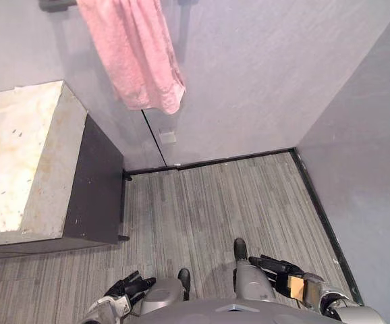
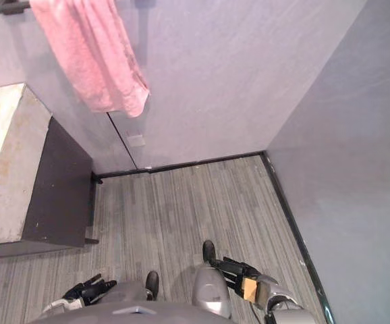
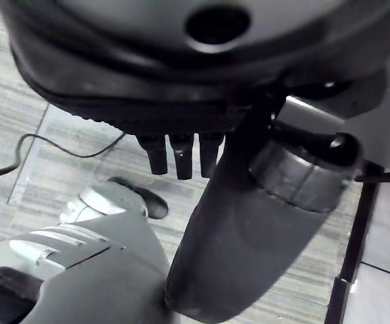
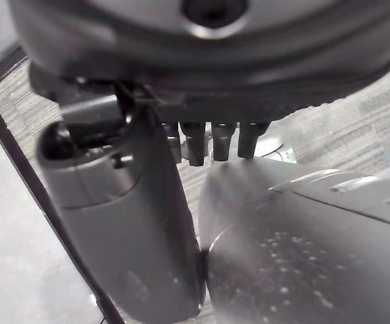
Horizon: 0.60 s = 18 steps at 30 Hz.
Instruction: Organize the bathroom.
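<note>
Pink towel (image 1: 135, 54) is hanging from the wall bar (image 1: 57, 5), above the tabletop (image 1: 19, 155) at left. Both hands are hanging low, empty: left hand (image 1: 129, 289) with fingers relaxed, right hand (image 1: 276, 267) likewise loose.

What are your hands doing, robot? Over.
Left hand and right hand low, open, empty. Pink towel hanging on the wall, untouched. Counter at left. Nothing in the way.
</note>
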Motion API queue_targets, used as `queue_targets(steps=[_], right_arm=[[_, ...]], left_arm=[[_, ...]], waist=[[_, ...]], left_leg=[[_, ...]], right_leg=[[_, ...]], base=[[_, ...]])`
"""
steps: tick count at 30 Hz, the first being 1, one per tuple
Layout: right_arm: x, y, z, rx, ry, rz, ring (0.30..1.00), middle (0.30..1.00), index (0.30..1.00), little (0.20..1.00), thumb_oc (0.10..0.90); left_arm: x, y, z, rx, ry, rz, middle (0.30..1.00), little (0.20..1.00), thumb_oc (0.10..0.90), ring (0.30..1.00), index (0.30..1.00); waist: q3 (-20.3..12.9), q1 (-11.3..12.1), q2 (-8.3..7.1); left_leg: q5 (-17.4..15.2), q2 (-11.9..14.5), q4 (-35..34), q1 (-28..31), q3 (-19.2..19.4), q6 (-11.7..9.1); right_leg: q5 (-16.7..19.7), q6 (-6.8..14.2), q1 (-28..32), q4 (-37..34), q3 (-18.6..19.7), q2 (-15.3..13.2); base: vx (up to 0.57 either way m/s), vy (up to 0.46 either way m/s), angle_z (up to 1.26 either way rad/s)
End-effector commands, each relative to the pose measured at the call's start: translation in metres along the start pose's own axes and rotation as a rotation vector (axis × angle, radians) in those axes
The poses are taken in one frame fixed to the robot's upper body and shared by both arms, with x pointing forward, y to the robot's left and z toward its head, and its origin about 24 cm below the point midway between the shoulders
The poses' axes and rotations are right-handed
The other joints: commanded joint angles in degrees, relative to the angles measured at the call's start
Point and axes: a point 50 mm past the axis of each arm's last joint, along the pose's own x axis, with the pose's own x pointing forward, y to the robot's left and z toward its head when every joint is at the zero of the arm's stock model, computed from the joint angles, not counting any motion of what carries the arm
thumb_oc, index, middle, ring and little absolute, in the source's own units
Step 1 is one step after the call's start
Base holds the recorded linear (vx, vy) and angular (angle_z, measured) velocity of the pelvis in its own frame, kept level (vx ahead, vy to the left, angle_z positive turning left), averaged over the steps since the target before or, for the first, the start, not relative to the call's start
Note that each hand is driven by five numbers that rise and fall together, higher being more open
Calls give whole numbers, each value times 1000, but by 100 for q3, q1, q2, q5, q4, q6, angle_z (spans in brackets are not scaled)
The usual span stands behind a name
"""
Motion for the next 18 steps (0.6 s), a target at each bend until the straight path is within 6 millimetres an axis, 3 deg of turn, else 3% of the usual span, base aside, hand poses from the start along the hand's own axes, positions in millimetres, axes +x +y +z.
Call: queue_targets(steps=[1,7,9,10,11,12,14,16,18], right_arm=[[-12,-6,-98,-34,362,-29,900,900,900,900,800],[-15,-16,-97,-51,375,-44,900,900,900,900,800],[-19,-21,-102,-81,415,-46,900,900,900,900,800],[-21,-23,-105,-95,429,-46,900,900,900,900,800],[-22,-24,-106,-99,433,-43,900,900,900,900,800],[-23,-25,-108,-103,438,-42,900,900,900,900,800],[-25,-28,-109,-91,440,-53,900,900,900,900,800],[-24,-29,-106,-50,419,-69,900,900,900,900,800],[-23,-30,-101,-24,403,-82,900,900,900,900,800]], left_arm=[[-2,5,-1,-20,2,-8,900,900,800,900,900],[-3,13,9,-166,-94,93,900,900,800,900,900],[-6,25,26,-235,-178,171,900,900,800,900,900],[-9,30,39,-268,-244,209,900,900,800,900,900],[-9,30,45,-268,-265,215,900,900,800,900,900],[-10,31,53,-264,-296,218,900,900,800,900,900],[-12,30,73,-238,-355,209,900,900,800,900,900],[-14,29,84,-196,-382,201,900,900,800,900,900],[-15,28,89,-179,-393,192,900,900,800,900,900]], waist=[[-4,-91,-230],[-212,-149,-231],[-379,-160,-270],[-456,-174,-331],[-466,-179,-368],[-477,-192,-404],[-476,-216,-459],[-450,-174,-426],[-364,-88,-298]], left_leg=[[439,304,428,63,89,96],[1053,479,443,93,16,-106],[1649,650,996,-24,58,-252],[1947,762,1625,-240,148,-324],[2061,805,1973,-471,199,-312],[2121,867,2418,-790,268,-276],[1927,974,2798,-1323,536,-158],[1655,680,2142,-1409,677,-11],[1649,323,1012,-1361,704,22]], right_leg=[[403,167,-518,80,238,-290],[206,-80,-359,-39,169,-54],[113,-252,-185,-184,145,99],[93,-380,-34,-342,88,164],[64,-444,48,-374,83,192],[14,-522,151,-402,53,230],[-147,-635,438,-450,-80,331],[-291,-547,661,-465,-87,417],[-442,-471,910,-473,21,580]], base=[[117,-104,14],[143,-85,7],[210,-183,5],[168,-225,6],[160,-255,8],[142,-231,10],[202,-201,18],[219,-15,48],[208,84,29]])
